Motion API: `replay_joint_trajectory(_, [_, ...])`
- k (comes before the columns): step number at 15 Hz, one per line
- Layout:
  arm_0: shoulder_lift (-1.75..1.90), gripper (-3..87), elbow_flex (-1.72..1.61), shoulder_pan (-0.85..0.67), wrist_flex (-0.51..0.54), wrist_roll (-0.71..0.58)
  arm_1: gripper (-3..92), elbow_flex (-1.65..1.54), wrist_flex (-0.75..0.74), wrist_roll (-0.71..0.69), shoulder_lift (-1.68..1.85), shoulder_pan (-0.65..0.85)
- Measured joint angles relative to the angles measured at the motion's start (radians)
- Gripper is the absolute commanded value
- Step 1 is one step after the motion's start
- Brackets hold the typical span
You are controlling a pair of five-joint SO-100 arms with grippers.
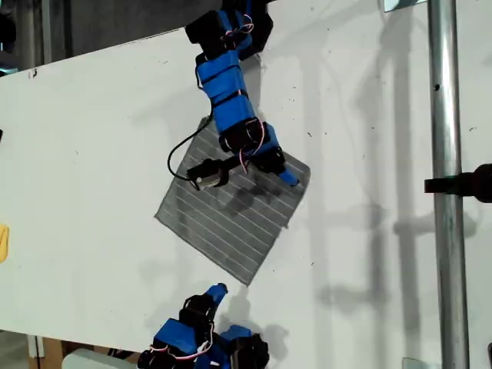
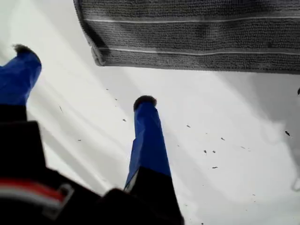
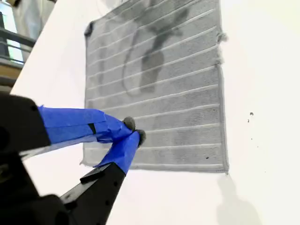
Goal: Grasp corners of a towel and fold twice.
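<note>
The white bench (image 1: 92, 154) carries the towel (image 1: 231, 223), which lies flat and open near the middle of the exterior view, turned like a diamond. Its lowest corner (image 1: 247, 282) points to the bottom edge of this view. Just to the exterior view's left of that corner is my first pincer (image 1: 217, 290). Its jaws are spread wide over bare bench and hold nothing, with the towel corner (image 2: 96, 58) a little ahead. Further to the exterior view's right, my second pincer (image 1: 290, 180) is over the towel near its right corner. Its tips (image 3: 133, 130) are wide apart, and they pinch no cloth. A metal pole (image 1: 446, 184) stands at the far right of the exterior view.
</note>
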State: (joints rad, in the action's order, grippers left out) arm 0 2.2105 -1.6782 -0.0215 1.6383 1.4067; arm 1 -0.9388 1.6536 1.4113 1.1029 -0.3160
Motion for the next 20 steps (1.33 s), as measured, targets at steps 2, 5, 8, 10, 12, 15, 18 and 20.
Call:
replay_joint_trajectory(2, [0.000, -2.9, -0.002, 0.002, 0.000, 0.002, 39.7, 0.008, -0.029, 0.002, -0.058, 0.000])
replay_joint_trajectory(5, [0.000, -2.9, -0.018, 0.006, 0.000, 0.002, 39.2, 0.025, -0.095, 0.000, -0.169, 0.002])
replay_joint_trajectory(8, [0.000, -2.9, -0.023, 0.006, -0.002, 0.002, 36.9, 0.029, -0.155, 0.000, -0.276, 0.005])
replay_joint_trajectory(10, [0.000, -2.9, -0.035, 0.006, -0.002, 0.002, 27.2, 0.051, -0.176, -0.006, -0.308, 0.015])
replay_joint_trajectory(12, [0.000, -2.9, -0.035, 0.006, -0.002, 0.002, 7.0, 0.055, -0.202, -0.018, -0.314, 0.021])
replay_joint_trajectory(15, [0.000, -2.9, -0.063, 0.006, -0.006, 0.002, -0.2, 0.063, -0.256, -0.025, -0.314, 0.025])
replay_joint_trajectory(18, [0.012, -2.9, -0.075, 0.006, -0.015, 0.005, -0.2, 0.063, -0.268, -0.040, -0.314, 0.026])
replay_joint_trajectory(20, [0.009, -2.9, -0.069, 0.006, -0.021, -0.002, -0.2, 0.063, -0.268, -0.049, -0.314, 0.028])
